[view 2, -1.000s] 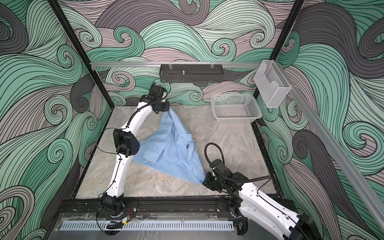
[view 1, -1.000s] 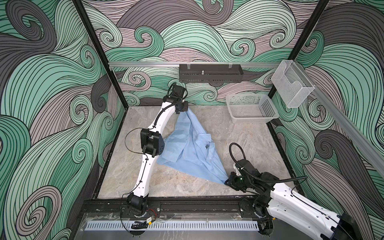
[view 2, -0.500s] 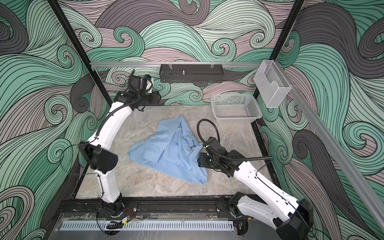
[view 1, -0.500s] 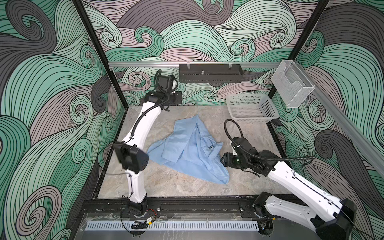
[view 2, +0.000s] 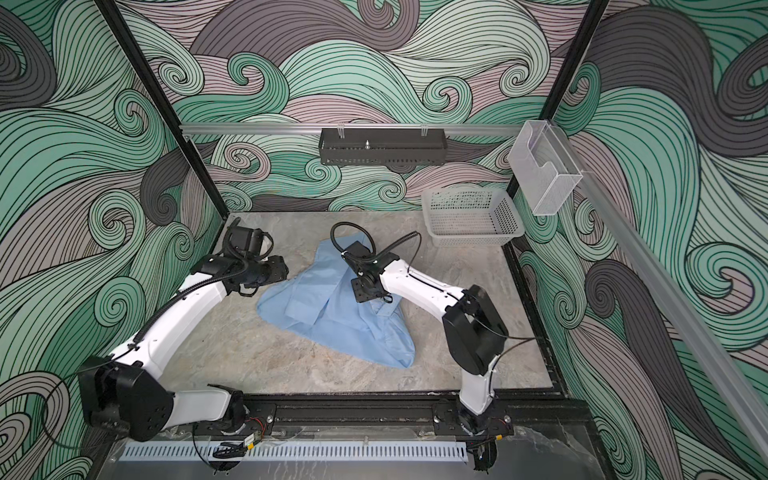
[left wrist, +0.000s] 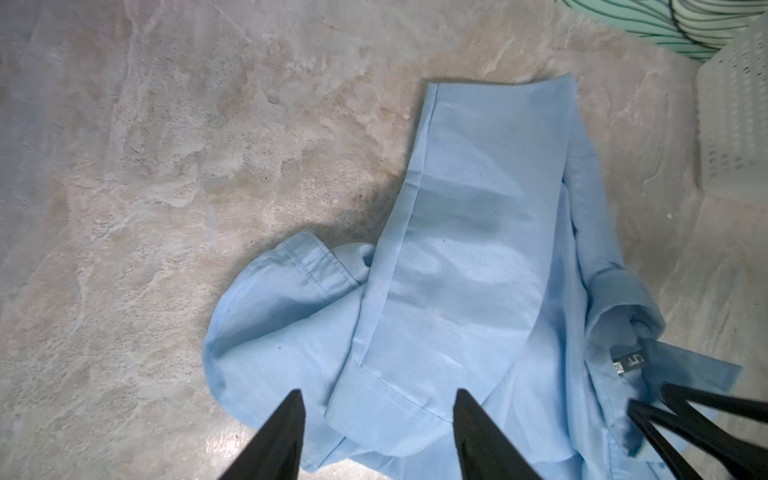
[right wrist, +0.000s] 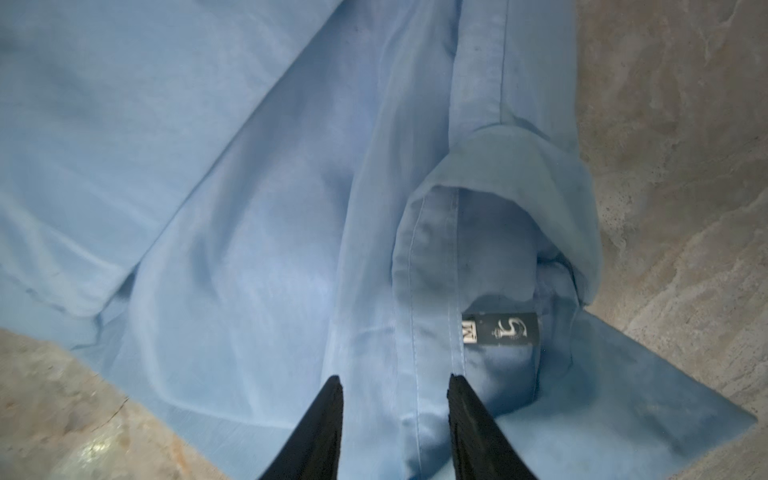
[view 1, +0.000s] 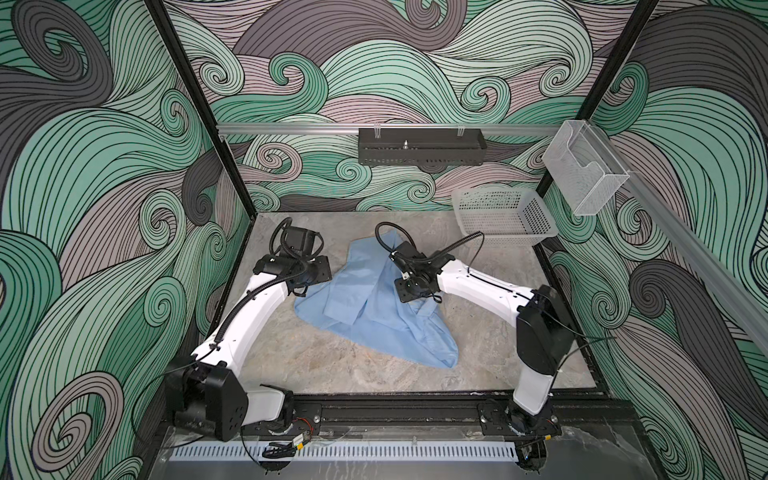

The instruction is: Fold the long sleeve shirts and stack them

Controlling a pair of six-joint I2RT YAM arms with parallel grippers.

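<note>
Both arms have just let go of the shirt (view 1: 361,299), so it's lying rumpled mid-table (view 1: 291,353) now, left gripper (left wrist: 376,395) and right gripper (right wrist: 395,378) gaping open over it, the right by the collar (right wrist: 519,174), so I'd guess they're regrasping and nothing's folded yet.

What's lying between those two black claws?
The light blue shirt: in the left wrist view, cloth fills the stretch from left gripper to right gripper.

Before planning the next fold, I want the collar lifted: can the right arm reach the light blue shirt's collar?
Probably yes: the right tool, jaws apart, hangs over the light blue woven shirt's collar beside its black label, nothing between.
</note>
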